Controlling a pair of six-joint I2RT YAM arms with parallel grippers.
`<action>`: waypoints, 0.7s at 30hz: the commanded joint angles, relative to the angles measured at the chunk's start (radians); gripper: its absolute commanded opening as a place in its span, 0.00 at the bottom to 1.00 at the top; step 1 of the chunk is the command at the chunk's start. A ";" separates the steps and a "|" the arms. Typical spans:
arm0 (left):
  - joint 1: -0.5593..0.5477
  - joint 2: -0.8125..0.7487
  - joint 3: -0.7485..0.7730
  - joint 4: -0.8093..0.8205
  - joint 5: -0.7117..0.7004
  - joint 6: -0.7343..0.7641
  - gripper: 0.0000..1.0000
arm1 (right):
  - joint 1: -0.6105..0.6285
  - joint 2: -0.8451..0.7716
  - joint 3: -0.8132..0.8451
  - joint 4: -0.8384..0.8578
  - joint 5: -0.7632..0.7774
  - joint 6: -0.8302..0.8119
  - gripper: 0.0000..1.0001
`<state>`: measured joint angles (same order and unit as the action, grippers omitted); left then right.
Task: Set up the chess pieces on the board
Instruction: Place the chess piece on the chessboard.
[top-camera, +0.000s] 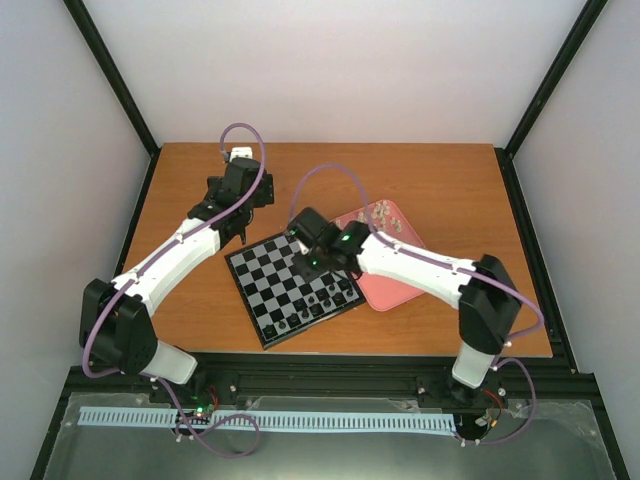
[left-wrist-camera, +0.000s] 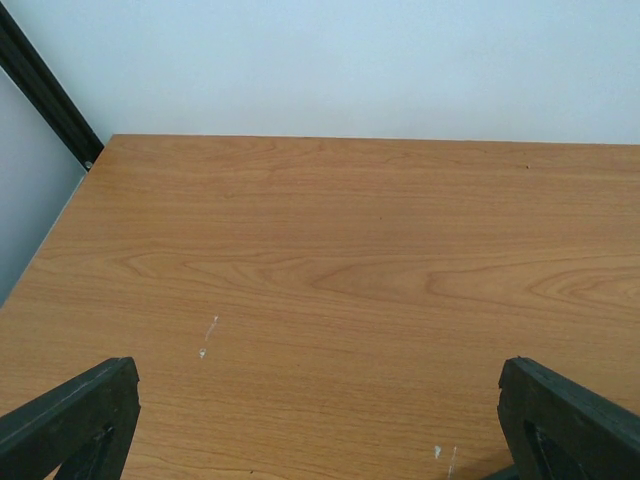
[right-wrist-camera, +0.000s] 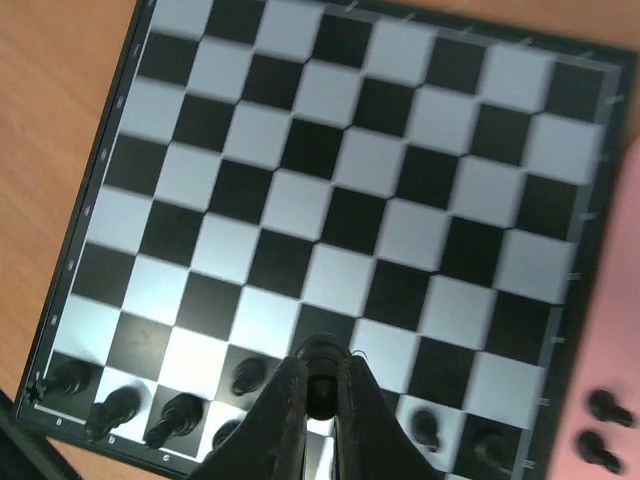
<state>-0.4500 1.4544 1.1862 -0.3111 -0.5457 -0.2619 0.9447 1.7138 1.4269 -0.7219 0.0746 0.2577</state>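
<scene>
Flanking right tool's (right-wrist-camera: 322, 398) piece (right-wrist-camera: 320, 354): black pieces (right-wrist-camera: 176, 420), tray (right-wrist-camera: 620, 320)

The tray (top-camera: 388, 290) lies right of the board (top-camera: 265, 280).

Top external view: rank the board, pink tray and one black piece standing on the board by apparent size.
1. board
2. pink tray, probably smaller, but the right arm hides part of it
3. black piece, by far the smallest
</scene>
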 joint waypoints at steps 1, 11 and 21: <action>-0.009 -0.048 -0.004 0.012 -0.003 -0.003 1.00 | 0.083 0.097 0.037 -0.041 -0.054 -0.008 0.03; -0.009 -0.054 -0.010 0.012 0.001 -0.004 1.00 | 0.197 0.243 0.165 -0.113 -0.083 -0.018 0.03; -0.009 -0.068 -0.017 0.015 0.002 -0.005 1.00 | 0.207 0.291 0.154 -0.124 -0.101 -0.008 0.03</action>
<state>-0.4500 1.4193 1.1725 -0.3111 -0.5453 -0.2623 1.1442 1.9778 1.5700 -0.8368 -0.0113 0.2493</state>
